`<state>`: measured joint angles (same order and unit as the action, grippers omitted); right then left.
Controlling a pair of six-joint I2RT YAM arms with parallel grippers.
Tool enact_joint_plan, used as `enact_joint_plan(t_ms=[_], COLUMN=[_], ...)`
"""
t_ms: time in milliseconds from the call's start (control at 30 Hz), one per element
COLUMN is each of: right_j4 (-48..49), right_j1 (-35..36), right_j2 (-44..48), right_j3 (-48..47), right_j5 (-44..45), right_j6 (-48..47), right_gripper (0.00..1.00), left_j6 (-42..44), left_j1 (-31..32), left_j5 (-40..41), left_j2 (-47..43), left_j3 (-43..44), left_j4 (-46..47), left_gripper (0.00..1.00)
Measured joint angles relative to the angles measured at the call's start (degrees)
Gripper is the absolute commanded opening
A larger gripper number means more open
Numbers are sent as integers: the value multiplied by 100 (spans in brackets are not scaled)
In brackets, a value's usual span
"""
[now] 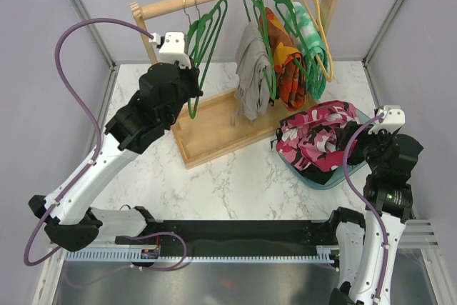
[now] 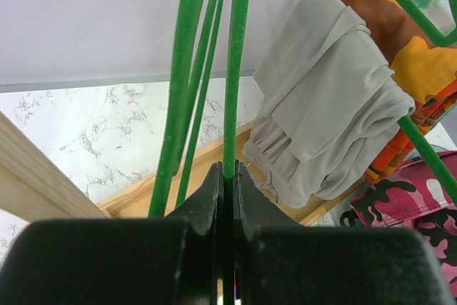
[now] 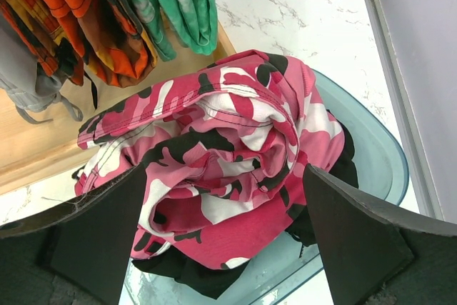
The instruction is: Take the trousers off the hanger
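Clamping my left gripper (image 2: pixel 228 173) on a green hanger (image 2: pixel 235 69) near the far edge, I am hovering my right gripper (image 3: pixel 225 205), jaws apart, over camouflage trousers (image 3: pixel 214 141) in a bin (image 3: pixel 371 141) at the right edge.

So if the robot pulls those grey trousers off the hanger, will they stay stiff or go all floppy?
Probably floppy: the grey trousers already sag in soft folds over their green hanger. They look like light, thin cloth, so likely easy to lift. They may slide off easily, as they seem only draped over it.
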<state>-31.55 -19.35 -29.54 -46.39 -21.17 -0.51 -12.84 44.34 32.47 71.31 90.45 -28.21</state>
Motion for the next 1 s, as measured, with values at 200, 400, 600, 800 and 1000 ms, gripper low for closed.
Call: enact_joint_plan(t_ms=[200, 400, 600, 800, 1000], right_j4=[-2, -9, -22, -22, -24], right_j1=[0, 0, 0, 0, 0], right_j2=[26, 94, 101, 116, 168], right_j3=[0, 0, 0, 0, 0], right_j5=[-2, -4, -4, -4, -4], right_j6=[4, 2, 2, -20, -103], right_gripper=[98, 98, 98, 98, 98], left_j6=[-105, -227, -385, -555, -684], left_j1=[-15, -42, -66, -66, -66], left_j5=[-4, -26, -236, -564, -918], left_j2=[-186, -240, -334, -697, -1086], left_j3=[-164, -282, -350, -354, -354], left_j4=[-13, -35, -101, -170, -177], left_gripper=[7, 29, 56, 75, 84])
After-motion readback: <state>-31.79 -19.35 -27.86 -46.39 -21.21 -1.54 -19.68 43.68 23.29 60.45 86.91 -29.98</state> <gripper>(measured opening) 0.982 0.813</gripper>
